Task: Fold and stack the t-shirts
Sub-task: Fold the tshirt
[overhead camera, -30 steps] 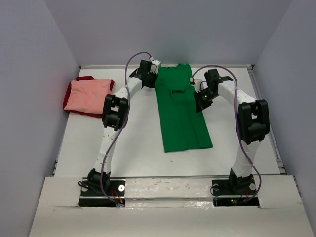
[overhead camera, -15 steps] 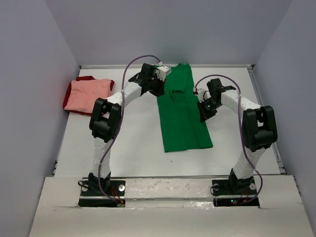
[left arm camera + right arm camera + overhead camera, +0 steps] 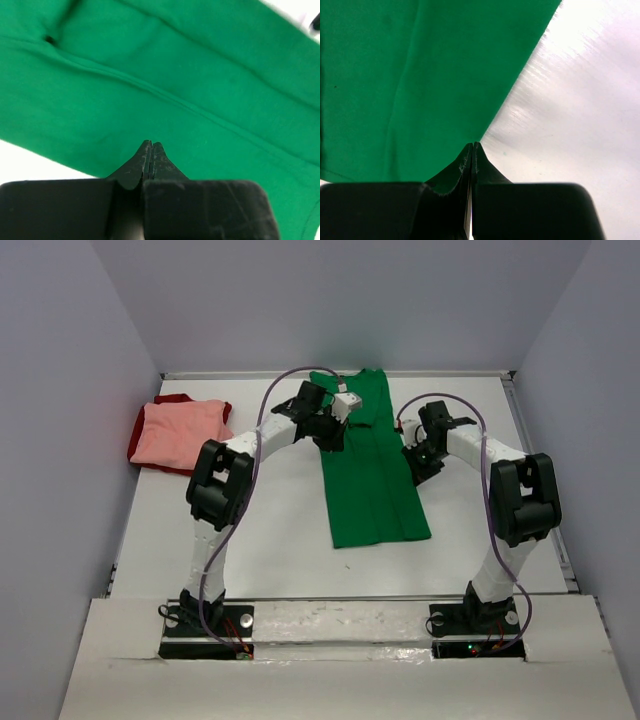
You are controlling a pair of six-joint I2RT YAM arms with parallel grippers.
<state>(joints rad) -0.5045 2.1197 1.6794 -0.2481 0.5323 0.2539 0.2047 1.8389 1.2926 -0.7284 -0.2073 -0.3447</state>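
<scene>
Top external view: the green t-shirt (image 3: 375, 490) lies flat mid-bench as a long narrow strip, sides already turned in. It runs from the far edge at 12 o'clock down toward the centre. At 10 o'clock the salmon pink t-shirt (image 3: 180, 432) sits folded on top of the dark red t-shirt (image 3: 222, 408), which shows only as a rim at the stack's edges. This stack is well apart from the green one.

Left gripper (image 3: 338, 432): over the strip's far left part, at about 11 o'clock of the cloth. In the left wrist view its fingers are pressed together with nothing between them. Green cloth fills the view beneath, with a long crease (image 3: 165, 97) running diagonally.

Right gripper (image 3: 413, 470): at the strip's right edge, about 3 o'clock. In the right wrist view its tips are pressed together, empty, right at the line where the cloth meets the bare bench (image 3: 580, 100).

Handling judgement: light, limp knit with no stiffness. It will sag and drape from any pinch point, and a layer can slide off the one below. One pinch alone would likely bunch it or undo the side folds. It is not fragile and should grip easily.

Where to take hold: both corners of one short end, far or near, pinching through all layers at the folded edges. Lift low and carry that end over the other to halve the strip. Both grippers must spread first. The folded shirt then belongs on the stack at 10 o'clock.
</scene>
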